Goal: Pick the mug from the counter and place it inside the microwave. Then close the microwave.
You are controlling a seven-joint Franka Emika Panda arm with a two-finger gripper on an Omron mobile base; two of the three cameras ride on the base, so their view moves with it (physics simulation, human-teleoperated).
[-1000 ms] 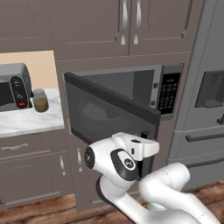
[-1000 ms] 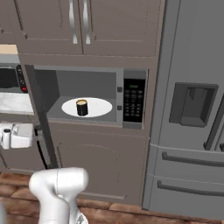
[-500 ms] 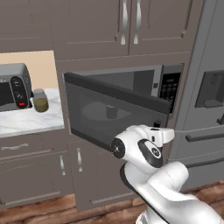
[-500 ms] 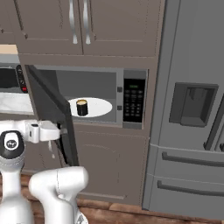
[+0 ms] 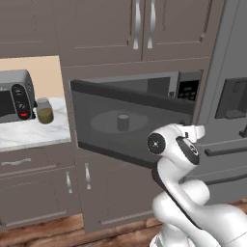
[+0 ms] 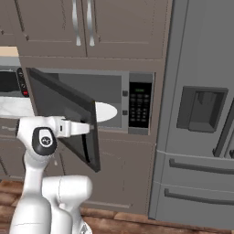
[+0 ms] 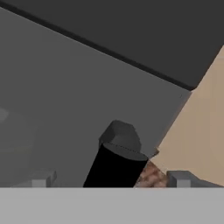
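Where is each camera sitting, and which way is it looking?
Left base view: behind the arm's left, facing the microwave door, the mug seen through its glass, and the counter; white arm at lower right.
Right base view: behind the arm's right, facing the microwave and fridge; arm at lower left, open gripper at the door.
Hand view: on the hand, close against the grey door.
Both base views share microwave and arm.
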